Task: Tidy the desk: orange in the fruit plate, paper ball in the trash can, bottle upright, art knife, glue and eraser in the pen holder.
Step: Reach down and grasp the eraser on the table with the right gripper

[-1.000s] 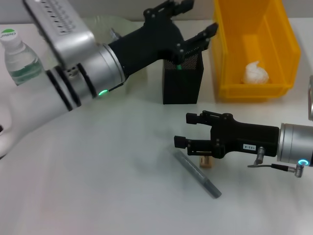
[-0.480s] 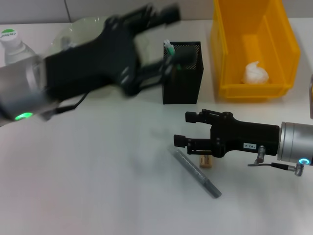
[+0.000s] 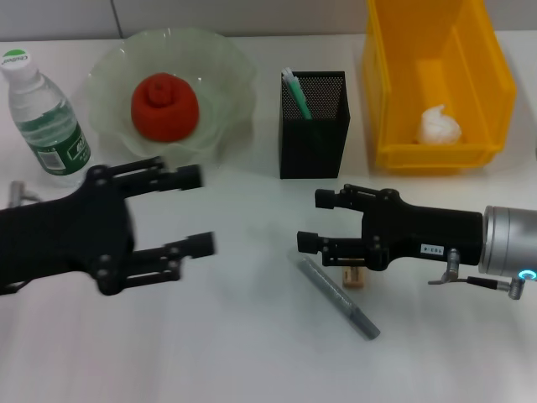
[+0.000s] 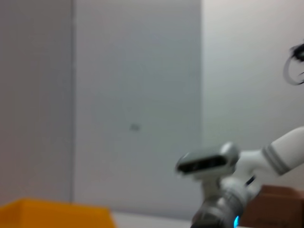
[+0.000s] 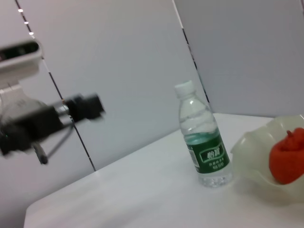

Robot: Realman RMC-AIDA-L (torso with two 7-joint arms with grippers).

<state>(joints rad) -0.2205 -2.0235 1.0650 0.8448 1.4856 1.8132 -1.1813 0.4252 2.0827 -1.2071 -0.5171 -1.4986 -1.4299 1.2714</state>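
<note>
Left gripper (image 3: 191,211) open, empty, above table; bottle (image 3: 44,113) upright and orange (image 3: 164,105) in plate (image 3: 226,75) beyond it. Right gripper (image 3: 312,220) open, empty; knife (image 3: 337,296) and eraser (image 3: 353,278) on table just beneath its fingers; holder (image 3: 315,138) beyond; paper ball (image 3: 439,124) in bin (image 3: 487,75)

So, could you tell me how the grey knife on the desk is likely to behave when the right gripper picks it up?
The knife looks slim and rigid, so it probably stays straight. Lying flat on the desk, it leaves little to grip and may slide or pivot. The open right gripper sits near one end; gripped there, it could droop.
</note>
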